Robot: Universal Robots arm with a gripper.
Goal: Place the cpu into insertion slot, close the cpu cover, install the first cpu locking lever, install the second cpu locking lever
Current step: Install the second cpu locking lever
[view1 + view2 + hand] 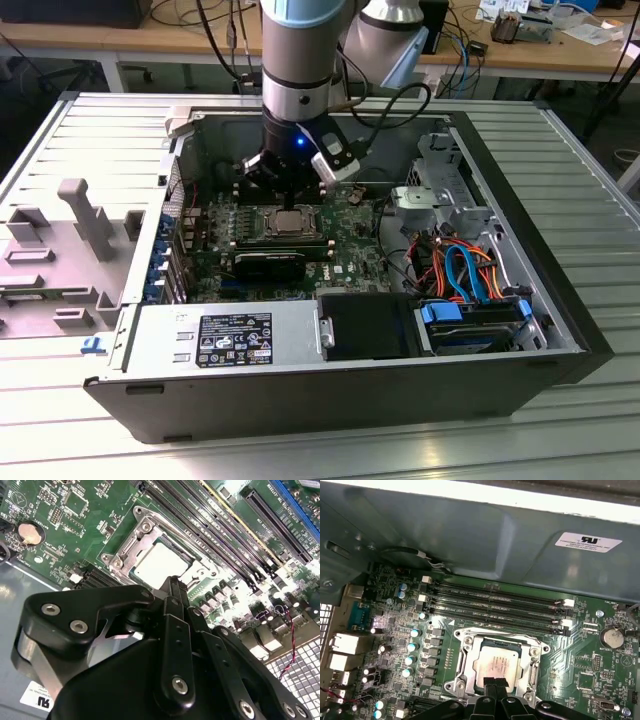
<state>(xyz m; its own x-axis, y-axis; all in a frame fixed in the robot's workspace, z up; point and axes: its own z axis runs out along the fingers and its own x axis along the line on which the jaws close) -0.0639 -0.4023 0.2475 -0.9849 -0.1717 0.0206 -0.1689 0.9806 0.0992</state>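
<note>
STATE: my gripper (496,690) fingers together, empty, at the socket edge | LOCATION: cpu (497,666) seated flat in insertion slot (461,650) | HANDLING: likely light, rigid, fragile; contact edges only, never underside.

Arm points straight down, end effector (495,684) fingers pressed together.

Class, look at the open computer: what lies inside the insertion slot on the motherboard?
The cpu lies flat in the insertion slot, silver top up. The gripper hides its near edge; the contacts underneath are covered.
</note>
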